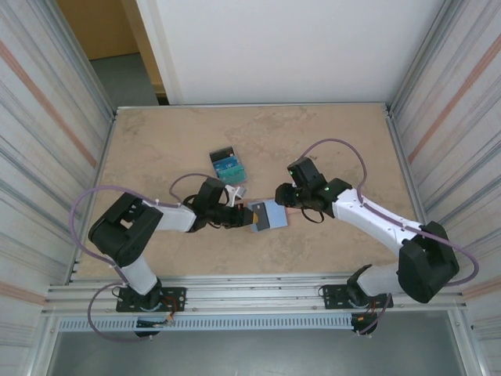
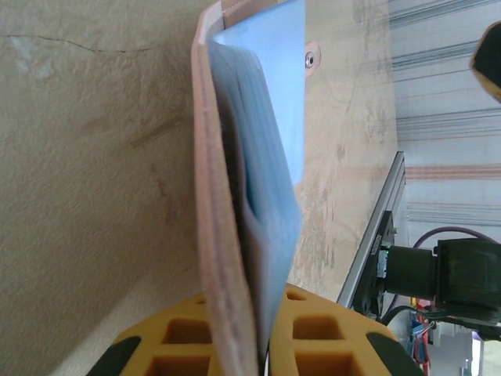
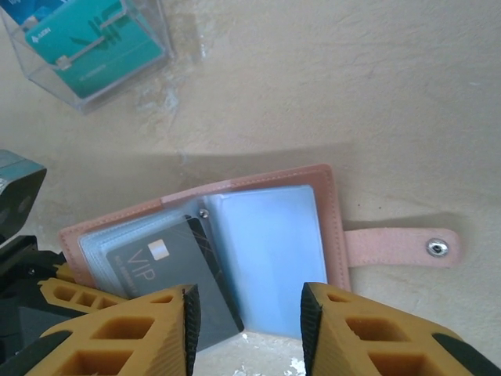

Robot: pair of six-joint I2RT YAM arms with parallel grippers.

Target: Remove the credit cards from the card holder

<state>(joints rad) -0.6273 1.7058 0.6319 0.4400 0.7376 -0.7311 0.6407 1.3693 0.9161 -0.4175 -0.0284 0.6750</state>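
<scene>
The salmon-pink card holder (image 1: 270,213) lies open mid-table, its blue-grey sleeves (image 3: 270,235) facing up and its pink snap tab (image 3: 399,247) stretched out to the right. My left gripper (image 1: 244,216) is shut on the holder's left edge; in the left wrist view the holder (image 2: 262,157) runs edge-on up from between the yellow fingers (image 2: 329,329). A dark grey VIP credit card (image 3: 168,274) sits in the left sleeve, one corner poking out. My right gripper (image 3: 249,329) hovers open over the holder's far right corner, that card corner and the blue sleeve showing in the gap.
A clear case (image 1: 228,166) holding teal and blue cards (image 3: 94,39) lies just behind the holder. Metal frame rails (image 1: 250,294) run along the table's near edge, and corrugated walls (image 1: 47,133) close in both sides.
</scene>
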